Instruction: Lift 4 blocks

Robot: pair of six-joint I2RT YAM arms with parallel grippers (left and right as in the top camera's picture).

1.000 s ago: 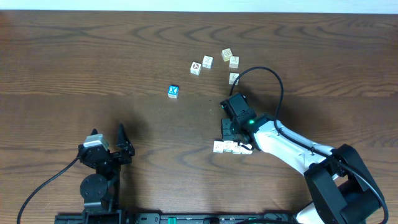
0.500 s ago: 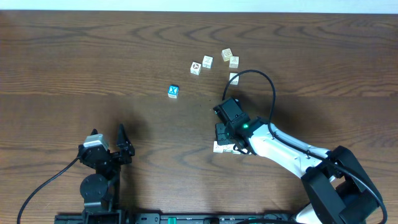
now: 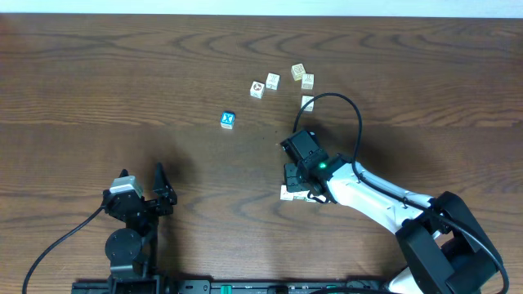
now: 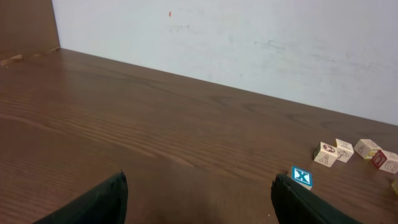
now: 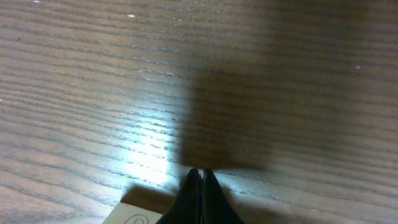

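Note:
Cream letter blocks [image 3: 307, 80] lie in a loose cluster at the far middle of the table, also seen in the left wrist view as blocks [image 4: 367, 148] at the right. More cream blocks [image 3: 287, 193] form a short row under my right arm, mostly hidden. My right gripper [image 3: 292, 180] is shut and empty, low over the row's left end. In the right wrist view the gripper [image 5: 200, 180] is pressed shut, with one cream block [image 5: 134, 215] just to its lower left. My left gripper [image 3: 140, 181] stands open and empty near the front left, far from all blocks.
A blue-faced cube [image 3: 228, 120] sits left of the cluster, and in the left wrist view this cube [image 4: 301, 177] lies beyond the right finger. A cream cube with a red mark [image 3: 257, 89] lies at the cluster's left. The right arm's cable [image 3: 355, 106] loops over the table.
My right gripper has moved left and nearer the front edge, over the row of cream blocks, then stopped. The row now shows only its left end and part of its front edge. The left arm is unchanged.

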